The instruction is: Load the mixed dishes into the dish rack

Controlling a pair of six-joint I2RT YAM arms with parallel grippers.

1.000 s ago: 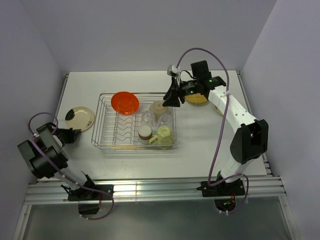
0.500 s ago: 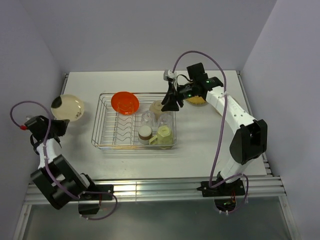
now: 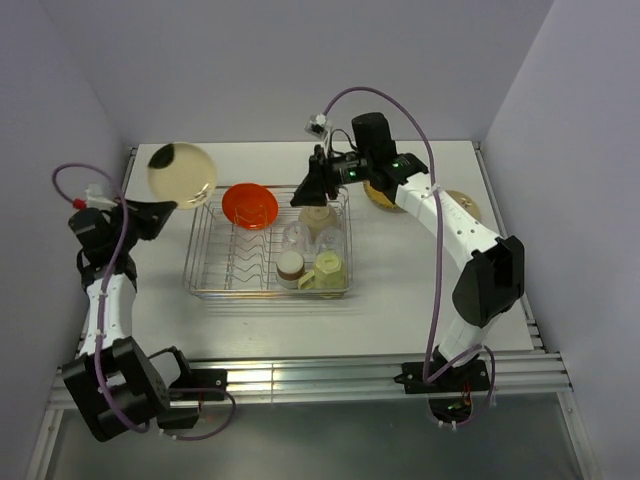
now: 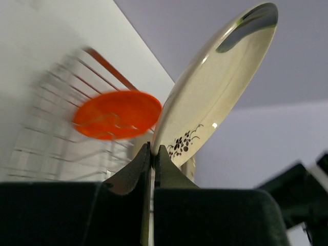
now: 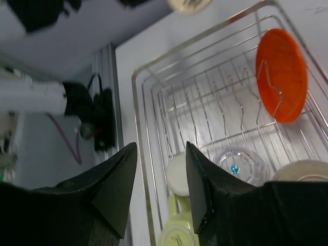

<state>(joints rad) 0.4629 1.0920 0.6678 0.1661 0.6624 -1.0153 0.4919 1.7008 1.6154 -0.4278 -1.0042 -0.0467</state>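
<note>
Crockery hangs high in the overhead view. The left hand [image 3: 162, 206] is clamped on the lower rim of a cream plate [image 3: 182, 172], held tilted above the white surface [image 3: 420, 290], just left of the dish rack [image 3: 195, 240]. The right hand [image 3: 308, 190] hovers over the rack's far side.

From the left wrist, the fingers [image 4: 134, 171] pinch only a narrow bit of rim. The plate looks stiff, glazed, probably slick and breakable, so a deeper bite would resist swinging. The orange plate [image 4: 118, 114] behind is blurred, but it seems to stand in the rack.

From the right wrist, that hand's jaws stand apart with nothing between them. Bare dividers beside the orange plate leave room for another plate, while cups [image 5: 238, 166] crowd the opposite end.
</note>
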